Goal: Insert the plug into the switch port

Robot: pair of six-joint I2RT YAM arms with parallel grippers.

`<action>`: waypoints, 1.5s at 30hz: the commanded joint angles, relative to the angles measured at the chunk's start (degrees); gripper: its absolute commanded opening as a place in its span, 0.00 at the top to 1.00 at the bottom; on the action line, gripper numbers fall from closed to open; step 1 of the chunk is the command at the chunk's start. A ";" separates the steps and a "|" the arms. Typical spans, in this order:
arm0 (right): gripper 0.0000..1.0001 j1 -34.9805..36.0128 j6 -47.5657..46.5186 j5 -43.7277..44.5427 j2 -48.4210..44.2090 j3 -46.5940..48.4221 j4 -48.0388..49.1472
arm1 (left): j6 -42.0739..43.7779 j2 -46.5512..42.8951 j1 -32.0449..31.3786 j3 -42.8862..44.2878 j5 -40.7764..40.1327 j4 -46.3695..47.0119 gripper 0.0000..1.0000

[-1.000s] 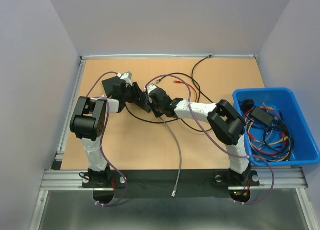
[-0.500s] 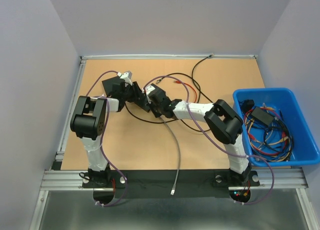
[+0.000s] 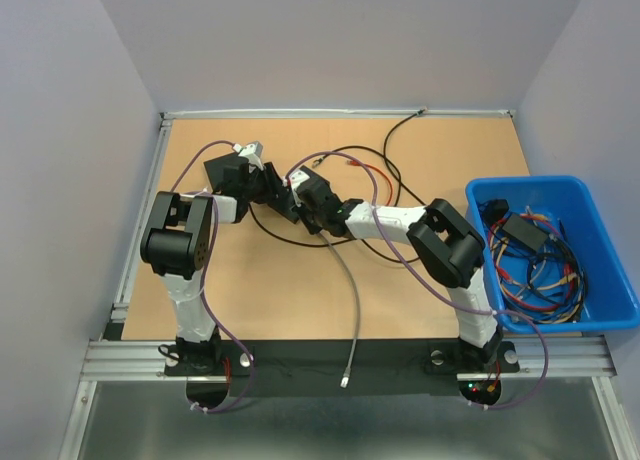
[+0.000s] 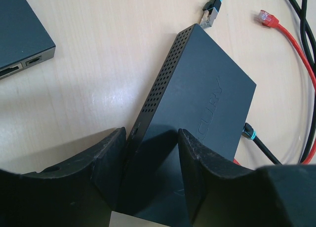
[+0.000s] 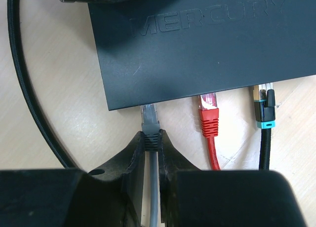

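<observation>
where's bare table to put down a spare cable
Bare: the near stretch between the left arm and the grey cable, and the far right corner between the black cables and the blue bin. Crowded: around the switch, where the right arm crowds in too.

Your top view looks down from 6 o'clock, far out; both wrist views sit close over the same flat black plastic switch box (image 4: 197,103).
</observation>
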 commanded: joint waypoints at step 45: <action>1.00 -1.42 0.61 -1.00 5.63 20.98 13.07 | -2.44 3.69 -10.11 -3.26 4.13 -9.59 0.44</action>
